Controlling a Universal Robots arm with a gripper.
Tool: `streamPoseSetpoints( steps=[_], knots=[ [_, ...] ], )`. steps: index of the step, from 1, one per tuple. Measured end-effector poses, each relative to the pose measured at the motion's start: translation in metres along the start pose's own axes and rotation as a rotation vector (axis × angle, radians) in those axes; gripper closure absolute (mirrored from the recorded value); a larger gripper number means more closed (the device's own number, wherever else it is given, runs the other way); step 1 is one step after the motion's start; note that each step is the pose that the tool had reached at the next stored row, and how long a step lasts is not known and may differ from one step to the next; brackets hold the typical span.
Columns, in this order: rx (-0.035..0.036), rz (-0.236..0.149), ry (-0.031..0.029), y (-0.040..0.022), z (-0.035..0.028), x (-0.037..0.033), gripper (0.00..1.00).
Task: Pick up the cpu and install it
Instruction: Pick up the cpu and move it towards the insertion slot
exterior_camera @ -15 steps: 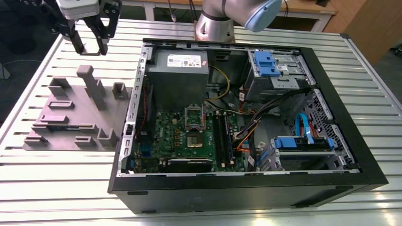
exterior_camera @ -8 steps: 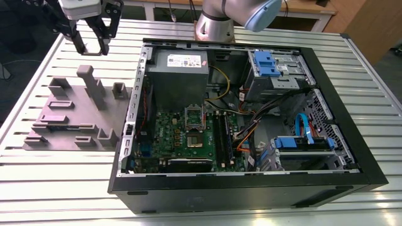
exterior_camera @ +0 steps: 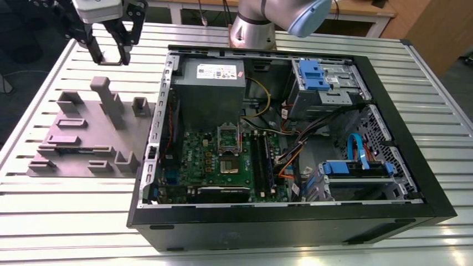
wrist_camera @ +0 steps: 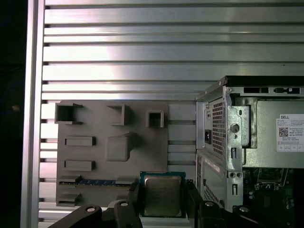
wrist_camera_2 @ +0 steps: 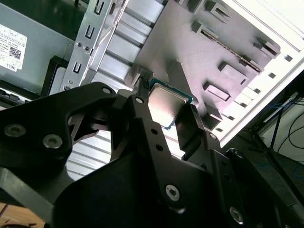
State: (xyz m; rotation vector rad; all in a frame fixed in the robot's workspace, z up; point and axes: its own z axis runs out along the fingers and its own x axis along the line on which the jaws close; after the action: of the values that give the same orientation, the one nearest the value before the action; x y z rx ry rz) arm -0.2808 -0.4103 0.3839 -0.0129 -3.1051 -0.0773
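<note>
Aluminium slatted table (exterior_camera: 74, 221) bears grey tray (exterior_camera: 74, 127); claw (exterior_camera: 111, 54) grips cpu (wrist_camera: 162, 194).

- Looks like a robot lab or workshop.
- 1 robot arm (exterior_camera: 255, 27) on a ribbed metal table (exterior_camera: 74, 221).
- Open PC (exterior_camera: 258, 230) w/ side off, grey parts holder (exterior_camera: 81, 133) nearby.

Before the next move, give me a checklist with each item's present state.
1. cpu gripped between the fingers: ok, in both wrist views.
2. gripper raised clear of the grey holder: ok.
3. socket uncovered, frame swung back: ok, it seems.
4. cpu turned to match the socket: cannot tell.
5. Socket free of debris: cannot tell.
6. cables off the socket: ok.
</note>
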Motion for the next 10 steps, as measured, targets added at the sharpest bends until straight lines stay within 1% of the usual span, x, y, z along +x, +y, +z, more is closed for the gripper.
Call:
streamPoseSetpoints(
  steps=[10],
  knots=[
    [-0.0001, 0.0, 0.0, 0.0001, -0.0003, -0.0083, 0.53]
  ],
)
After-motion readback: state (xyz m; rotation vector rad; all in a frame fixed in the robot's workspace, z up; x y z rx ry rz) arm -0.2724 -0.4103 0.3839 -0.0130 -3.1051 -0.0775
